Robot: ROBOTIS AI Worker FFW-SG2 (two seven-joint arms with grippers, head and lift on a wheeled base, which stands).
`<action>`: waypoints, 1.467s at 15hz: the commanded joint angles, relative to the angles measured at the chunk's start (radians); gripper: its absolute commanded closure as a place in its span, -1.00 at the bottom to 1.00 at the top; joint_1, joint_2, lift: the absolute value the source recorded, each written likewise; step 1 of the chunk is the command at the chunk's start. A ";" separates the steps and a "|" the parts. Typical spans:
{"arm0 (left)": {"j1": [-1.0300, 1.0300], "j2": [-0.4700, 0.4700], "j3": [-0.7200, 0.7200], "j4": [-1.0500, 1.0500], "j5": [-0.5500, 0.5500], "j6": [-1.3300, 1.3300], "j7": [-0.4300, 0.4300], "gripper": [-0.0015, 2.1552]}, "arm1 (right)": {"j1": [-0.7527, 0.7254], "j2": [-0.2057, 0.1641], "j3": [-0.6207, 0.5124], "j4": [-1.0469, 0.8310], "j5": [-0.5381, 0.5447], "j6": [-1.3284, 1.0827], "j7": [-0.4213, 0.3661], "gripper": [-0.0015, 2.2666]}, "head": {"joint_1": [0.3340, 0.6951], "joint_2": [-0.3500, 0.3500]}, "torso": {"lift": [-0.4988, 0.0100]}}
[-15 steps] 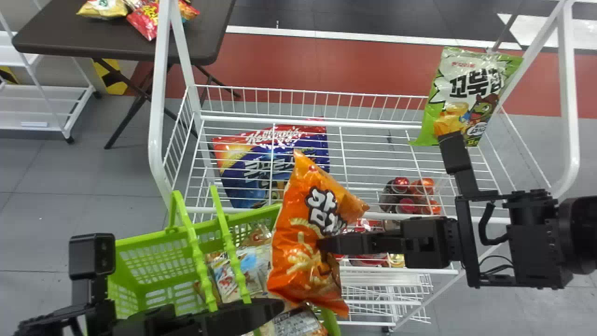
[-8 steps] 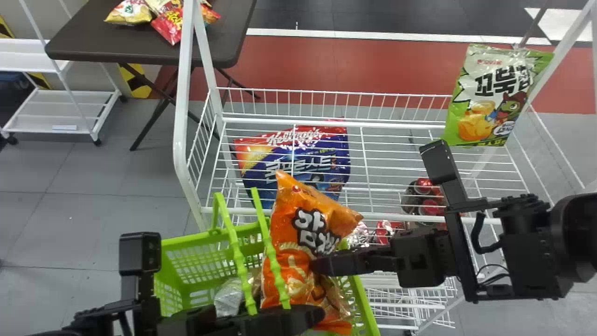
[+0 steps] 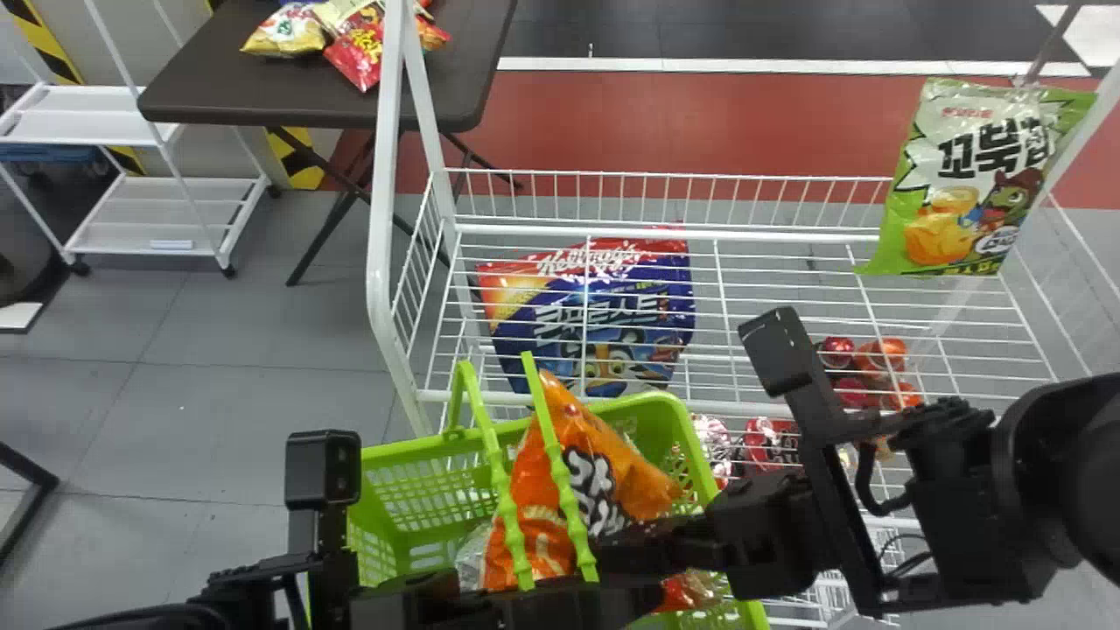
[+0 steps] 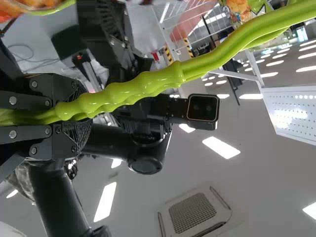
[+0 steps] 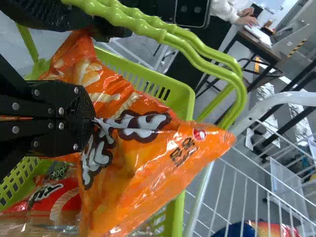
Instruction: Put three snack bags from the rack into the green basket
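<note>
Right hand (image 5: 93, 119) is pinching the orange snack bag (image 5: 143, 168) partly inside the green basket (image 3: 652, 416), whose handles (image 4: 163, 78) the left hand (image 4: 81, 111) is gripping, while a red packet (image 5: 59, 200) is already lying in it, leaving this bag's release to do, the full count being unclear.

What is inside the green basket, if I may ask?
A red snack bag lies in it; the orange snack bag, gripped by the right gripper, dips in, covering whatever is beneath.
</note>
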 commanded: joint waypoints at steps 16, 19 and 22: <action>0.005 -0.003 0.085 -0.008 0.035 0.031 -0.018 0.99 | 0.034 -0.003 -0.386 0.040 -0.206 0.005 -0.003 -0.96 | 1.00 -0.02 | 0.96; 0.008 -0.003 0.096 -0.003 0.035 0.031 -0.021 0.99 | 0.077 -0.005 -0.409 0.072 -0.001 -0.279 0.026 -0.96 | 1.00 -0.19 | 0.96; 0.006 -0.003 0.093 0.004 0.033 0.028 -0.020 0.99 | 0.144 -0.003 -0.332 0.138 0.237 -0.696 0.002 -0.95 | 1.00 -0.46 | 0.96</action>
